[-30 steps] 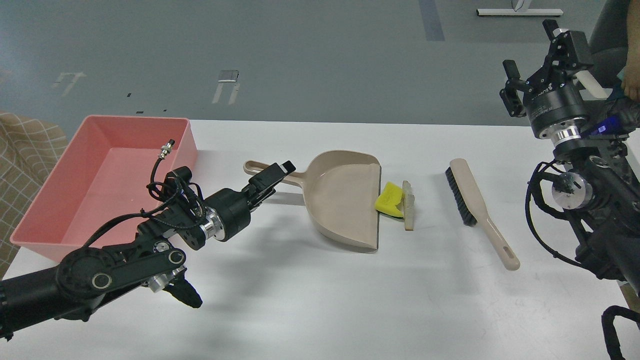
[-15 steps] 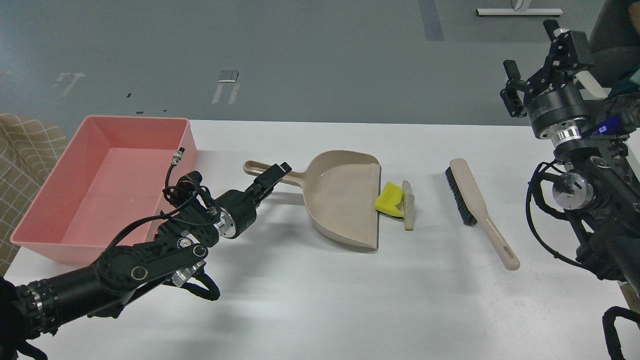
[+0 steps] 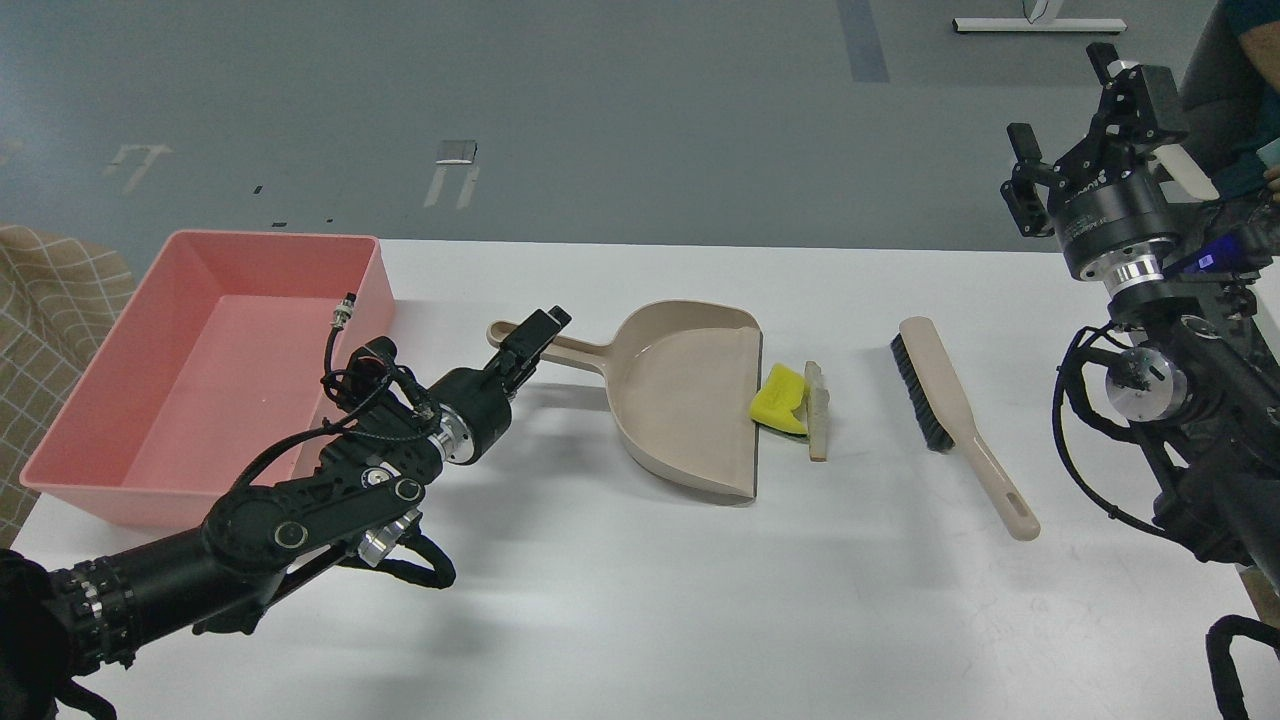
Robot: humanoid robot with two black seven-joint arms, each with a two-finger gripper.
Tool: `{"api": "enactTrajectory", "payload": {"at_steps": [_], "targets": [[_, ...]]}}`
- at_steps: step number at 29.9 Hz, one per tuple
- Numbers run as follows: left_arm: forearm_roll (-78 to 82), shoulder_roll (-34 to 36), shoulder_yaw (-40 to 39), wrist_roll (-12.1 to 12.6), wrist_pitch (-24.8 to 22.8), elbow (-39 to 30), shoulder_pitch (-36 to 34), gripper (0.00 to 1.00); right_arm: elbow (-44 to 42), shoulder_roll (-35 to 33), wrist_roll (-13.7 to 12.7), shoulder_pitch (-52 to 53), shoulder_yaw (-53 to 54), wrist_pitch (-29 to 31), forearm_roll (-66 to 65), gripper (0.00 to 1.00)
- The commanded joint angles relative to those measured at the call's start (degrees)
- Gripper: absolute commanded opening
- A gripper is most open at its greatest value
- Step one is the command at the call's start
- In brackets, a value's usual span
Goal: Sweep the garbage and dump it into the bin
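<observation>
The garbage lies at the dustpan's open right edge: a bright yellow chunk (image 3: 779, 401) touching the lip, and a pale slice (image 3: 818, 411) on edge just right of it. The beige dustpan (image 3: 690, 400) lies mid-table with its handle (image 3: 575, 352) pointing left. My left gripper (image 3: 533, 338) is at the handle's far end, overlapping it; its dark fingers cannot be told apart. The pink bin (image 3: 372, 285) stands at the far left and holds nothing. My right gripper (image 3: 1078, 118) is raised at the upper right, open and empty.
A beige brush (image 3: 955, 400) with black bristles lies right of the garbage, handle toward the front. My left arm's cable loops stand beside the bin's right wall. A checked cloth (image 3: 50, 290) is left of the table.
My left gripper has moved left and back along the dustpan handle toward its end. The dustpan, garbage, brush and right arm have not moved.
</observation>
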Motion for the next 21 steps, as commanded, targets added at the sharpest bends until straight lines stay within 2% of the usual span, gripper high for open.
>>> {"api": "enactTrajectory", "payload": {"at_steps": [1, 11, 15, 16, 18, 21], "targets": [[-0.1, -0.14, 0.0, 0.0, 2.14, 0.0, 0.08, 0.81, 0.02, 0.03, 0.0, -0.01, 0.0, 0.0, 0.0, 1.0], [-2.12, -0.23, -0.44, 0.0, 2.32, 0.09, 0.08, 0.76, 0.02, -0.06, 0.0, 0.17, 0.0, 0.0, 0.0, 1.0], [-2.12, -0.32, -0.44, 0.0, 2.23, 0.09, 0.08, 0.61, 0.02, 0.03, 0.0, 0.17, 0.0, 0.0, 0.0, 1.0], [-2.12, -0.32, -0.44, 0.0, 2.23, 0.09, 0.08, 0.61, 0.02, 0.03, 0.0, 0.17, 0.0, 0.0, 0.0, 1.0], [-2.12, -0.67, -0.36, 0.17, 2.23, 0.09, 0.08, 0.41, 0.02, -0.06, 0.0, 0.17, 0.0, 0.0, 0.0, 1.0], [-2.12, -0.75, -0.27, 0.43, 2.14, 0.18, 0.08, 0.22, 0.02, -0.15, 0.0, 0.17, 0.08, 0.0, 0.0, 1.0]]}}
